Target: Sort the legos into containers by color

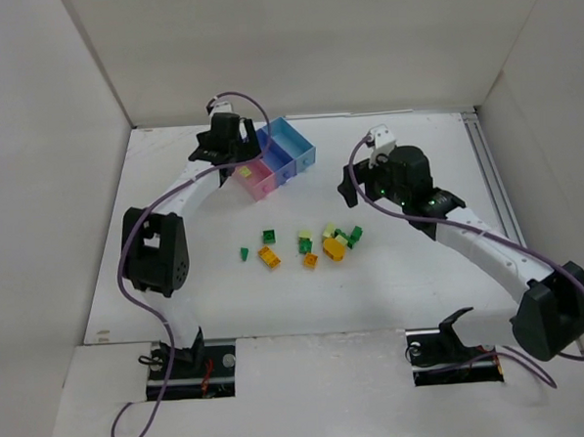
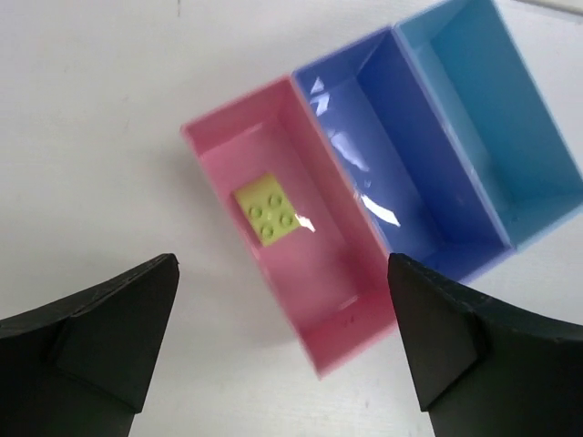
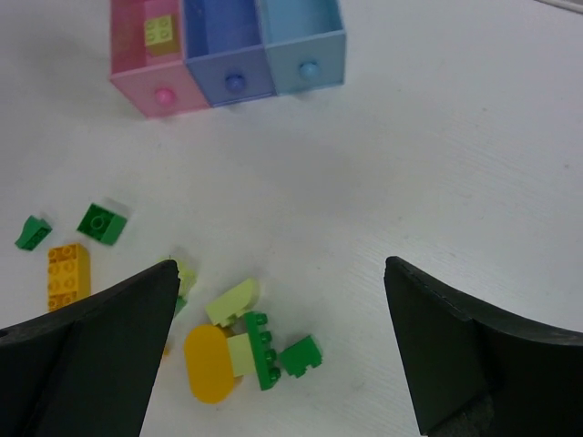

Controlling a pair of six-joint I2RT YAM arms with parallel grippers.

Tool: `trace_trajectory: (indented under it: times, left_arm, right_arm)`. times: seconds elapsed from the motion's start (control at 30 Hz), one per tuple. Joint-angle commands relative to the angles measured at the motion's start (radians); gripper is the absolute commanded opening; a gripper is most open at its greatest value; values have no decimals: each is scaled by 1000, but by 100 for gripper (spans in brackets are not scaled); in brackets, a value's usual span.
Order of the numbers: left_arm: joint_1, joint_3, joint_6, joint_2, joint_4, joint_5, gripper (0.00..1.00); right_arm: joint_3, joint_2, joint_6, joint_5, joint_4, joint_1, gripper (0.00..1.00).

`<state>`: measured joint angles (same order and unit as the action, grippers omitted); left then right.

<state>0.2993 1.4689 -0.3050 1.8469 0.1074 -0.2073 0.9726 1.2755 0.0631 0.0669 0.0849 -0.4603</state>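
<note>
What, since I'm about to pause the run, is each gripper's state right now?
Left gripper: open, empty, over the pink bin.
Right gripper: open, empty.

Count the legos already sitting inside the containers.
1. A pale yellow-green lego lies flat on the floor of the pink container. None shows in the purple-blue container or the light blue container.

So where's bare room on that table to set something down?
Bare table lies between the bins and the legos, and from the legos to the arm bases. Crowded: among the legos, and the left gripper hangs over the pink bin.
</note>
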Motion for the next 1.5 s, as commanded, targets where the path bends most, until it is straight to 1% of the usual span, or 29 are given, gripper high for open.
trace_trajectory:
  times: [0.0, 0.03, 0.07, 0.1, 0.13, 0.17, 0.2, 0.23, 0.27, 0.3, 0.33, 0.37, 0.43, 0.47, 0.57, 0.67, 0.7, 0.77, 0.83, 0.87, 1.07, 1.1, 1.17, 1.2, 1.27, 1.3, 1.37, 1.4, 1.47]
  left_arm:
    - [0, -118, -49, -207, 14, 8, 100]
    - [0, -158, -77, -250, 31, 8, 100]
    - [0, -200, -136, -338, 41, 8, 100]
    - [0, -290, -176, -383, 72, -10, 100]
    - [0, -336, -218, -467, 89, -33, 100]
    - [10, -379, -259, -507, 112, -34, 100]
    - [11, -422, -349, -547, 136, -47, 100]
    - [11, -503, -389, -581, 185, -47, 100]
    - [21, -542, -431, -615, 213, -47, 100]
    - [40, -579, -474, -680, 241, -70, 100]
    - [49, -651, -541, -711, 283, -81, 100]
    - [49, -685, -574, -739, 307, -81, 100]
    - [63, -740, -634, -822, 350, -90, 100]
    - [63, -786, -663, -850, 371, -81, 100]
    - [63, -840, -675, -951, 391, -72, 100]
    - [63, -851, -684, -1032, 403, -60, 100]
    - [63, -860, -684, -1049, 416, -60, 100]
    - [63, -860, -697, -1093, 416, -60, 100]
    - [63, -860, -697, -1112, 425, -60, 100]
    - [63, -860, -697, -1121, 425, -60, 100]
    - [63, -849, -686, -1121, 445, -60, 100]
    - [63, -849, -686, -1121, 445, -69, 100]
    - [63, -849, -686, -1130, 445, -69, 100]
    - [63, -849, -686, -1131, 445, -69, 100]
    - [63, -849, -686, -1140, 445, -69, 100]
    - [63, -849, -686, -1140, 445, -69, 100]
    - [63, -849, -686, -1150, 445, -69, 100]
    - [63, -849, -686, -1161, 445, -69, 100]
    - [63, -849, -686, -1161, 445, -69, 100]
  right_arm:
    - [37, 14, -29, -16, 13, -110, 99]
    - [37, 28, -29, -27, 13, -139, 99]
    - [47, 45, -29, -27, 13, -167, 99]
    - [66, 91, -4, -36, 13, -223, 99]
    - [78, 119, 9, -45, 13, -250, 99]
    - [92, 149, 23, -45, 13, -273, 99]
    - [124, 181, 39, -45, 13, -308, 99]
    - [144, 250, 68, -36, 13, -323, 99]
    - [164, 287, 82, -15, 13, -336, 99]
    - [187, 323, 104, -4, 13, -347, 99]
    - [227, 356, 125, 5, 13, -369, 99]
    - [248, 422, 174, 5, 13, -380, 99]
    - [306, 479, 222, -54, 13, -402, 99]
    - [325, 533, 277, -77, 13, -417, 97]
    - [398, 606, 339, -137, 13, -439, 92]
    - [440, 686, 408, -217, 13, -462, 85]
    - [466, 714, 438, -243, 28, -462, 81]
    - [480, 734, 460, -295, 38, -471, 78]
    - [489, 763, 475, -318, 47, -471, 74]
    - [503, 774, 490, -331, 58, -471, 74]
    - [541, 850, 515, -355, 79, -471, 68]
    - [552, 860, 515, -355, 91, -471, 66]
    - [574, 874, 515, -369, 105, -480, 58]
    - [574, 883, 515, -369, 125, -480, 55]
    - [574, 883, 524, -395, 139, -491, 47]
    - [574, 883, 524, -395, 150, -491, 38]
    - [555, 861, 524, -417, 161, -500, 29]
    - [546, 840, 524, -417, 161, -500, 21]
    - [537, 814, 524, -426, 161, -500, 16]
